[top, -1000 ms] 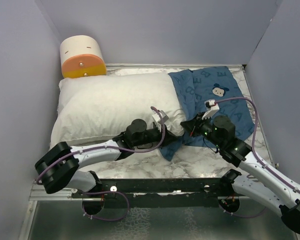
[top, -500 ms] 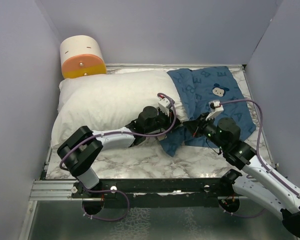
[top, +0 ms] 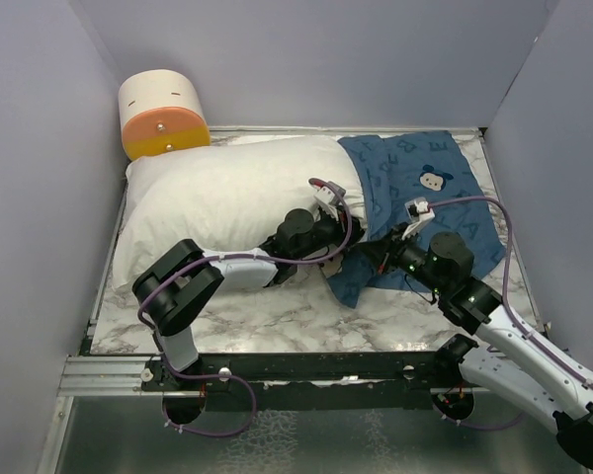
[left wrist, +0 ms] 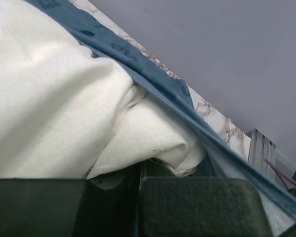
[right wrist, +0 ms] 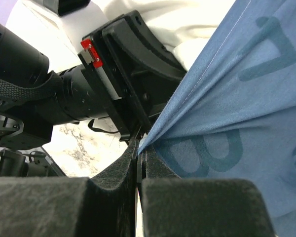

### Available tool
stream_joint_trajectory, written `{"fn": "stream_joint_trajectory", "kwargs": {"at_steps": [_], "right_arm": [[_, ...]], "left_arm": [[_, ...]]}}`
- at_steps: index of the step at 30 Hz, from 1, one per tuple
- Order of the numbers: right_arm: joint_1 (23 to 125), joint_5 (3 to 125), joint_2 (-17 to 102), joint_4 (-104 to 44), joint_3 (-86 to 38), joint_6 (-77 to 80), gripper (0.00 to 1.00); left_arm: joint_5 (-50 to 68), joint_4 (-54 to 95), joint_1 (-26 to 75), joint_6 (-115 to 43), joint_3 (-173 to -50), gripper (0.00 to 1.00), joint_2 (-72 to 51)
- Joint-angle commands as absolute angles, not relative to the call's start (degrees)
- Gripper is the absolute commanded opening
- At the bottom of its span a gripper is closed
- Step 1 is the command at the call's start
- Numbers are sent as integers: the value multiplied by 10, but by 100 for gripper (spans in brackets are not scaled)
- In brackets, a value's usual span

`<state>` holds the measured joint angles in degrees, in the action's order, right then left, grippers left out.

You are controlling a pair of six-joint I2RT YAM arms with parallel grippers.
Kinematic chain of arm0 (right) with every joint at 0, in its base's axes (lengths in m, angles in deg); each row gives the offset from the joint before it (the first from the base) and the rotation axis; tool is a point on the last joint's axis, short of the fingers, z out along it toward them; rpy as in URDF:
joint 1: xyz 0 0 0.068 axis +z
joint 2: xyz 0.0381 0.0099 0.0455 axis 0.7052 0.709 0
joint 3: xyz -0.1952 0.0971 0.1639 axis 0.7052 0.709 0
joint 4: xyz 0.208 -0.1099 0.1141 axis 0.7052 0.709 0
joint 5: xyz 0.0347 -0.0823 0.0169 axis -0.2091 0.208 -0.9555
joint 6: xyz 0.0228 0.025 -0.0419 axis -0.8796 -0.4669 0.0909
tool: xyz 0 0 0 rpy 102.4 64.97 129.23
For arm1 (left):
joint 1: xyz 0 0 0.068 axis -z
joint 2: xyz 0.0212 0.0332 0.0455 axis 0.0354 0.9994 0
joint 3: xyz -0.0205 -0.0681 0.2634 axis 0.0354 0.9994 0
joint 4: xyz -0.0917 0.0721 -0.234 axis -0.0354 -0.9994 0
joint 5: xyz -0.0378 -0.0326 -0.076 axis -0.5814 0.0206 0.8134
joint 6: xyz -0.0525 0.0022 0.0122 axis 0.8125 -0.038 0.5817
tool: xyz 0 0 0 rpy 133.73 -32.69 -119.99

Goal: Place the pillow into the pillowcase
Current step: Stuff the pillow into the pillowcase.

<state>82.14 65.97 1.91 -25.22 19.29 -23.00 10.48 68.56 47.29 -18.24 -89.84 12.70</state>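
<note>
The plump white pillow point(top: 222, 197) lies across the left and middle of the marble table. Its right end meets the dark blue pillowcase point(top: 425, 183), which is spread at the back right. My left gripper point(top: 344, 245) is shut on the pillow's near right corner point(left wrist: 153, 143), and a pillowcase edge point(left wrist: 158, 86) drapes over that corner. My right gripper point(top: 374, 253) is shut on the pillowcase's near left edge point(right wrist: 153, 136), holding it taut right beside the left gripper's black body point(right wrist: 128, 64). The two grippers are almost touching.
A cream and orange cylinder point(top: 161, 114) stands at the back left corner against the pillow. Grey walls close in the left, back and right sides. Bare marble table point(top: 277, 316) lies between the pillow and the black front rail point(top: 306, 367).
My left arm has reached to the right with the pillow's corner, dragging the pillow toward the pillowcase until its end meets the opening. The right gripper has stayed almost in place, still pinching the fabric.
</note>
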Motion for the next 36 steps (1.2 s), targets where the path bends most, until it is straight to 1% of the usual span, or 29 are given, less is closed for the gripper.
{"fn": "stream_joint_trajectory", "kwargs": {"at_steps": [1, 7, 11, 14, 17, 20, 22, 24, 28, 30, 32, 35, 36], "right_arm": [[831, 555, 35, -299, 164, -236, 1], [831, 561, 46, -300, 145, -228, 1], [831, 529, 68, -331, 131, -242, 1], [830, 510, 89, -351, 118, -248, 1], [832, 502, 97, -360, 107, -251, 1], [832, 492, 102, -367, 99, -256, 1], [832, 485, 109, -375, 94, -262, 1], [831, 475, 117, -391, 93, -269, 1], [832, 479, 123, -410, 114, -294, 1], [831, 491, 113, -416, 136, -302, 1], [831, 501, 99, -417, 161, -308, 1], [832, 519, 76, -404, 197, -312, 3], [831, 529, 71, -395, 207, -312, 5]], "left_arm": [[9, 832, 461, -170, -969, 0, 146], [-53, 883, 462, -155, -972, 0, 140], [-95, 918, 481, -161, -958, 1, 146], [-158, 941, 496, -197, -942, 1, 145], [-224, 962, 499, -246, -922, 1, 118], [-244, 995, 499, -286, -908, 1, 87], [-221, 1007, 499, -294, -903, 1, 70], [-172, 1023, 499, -290, -898, 1, 59], [4, 1015, 499, -273, -895, 3, 65], [68, 1010, 496, -243, -875, 6, 84], [111, 1055, 492, -190, -842, 8, 123], [161, 1147, 492, -115, -802, 18, 200], [186, 1175, 493, -92, -794, 23, 228]]}}
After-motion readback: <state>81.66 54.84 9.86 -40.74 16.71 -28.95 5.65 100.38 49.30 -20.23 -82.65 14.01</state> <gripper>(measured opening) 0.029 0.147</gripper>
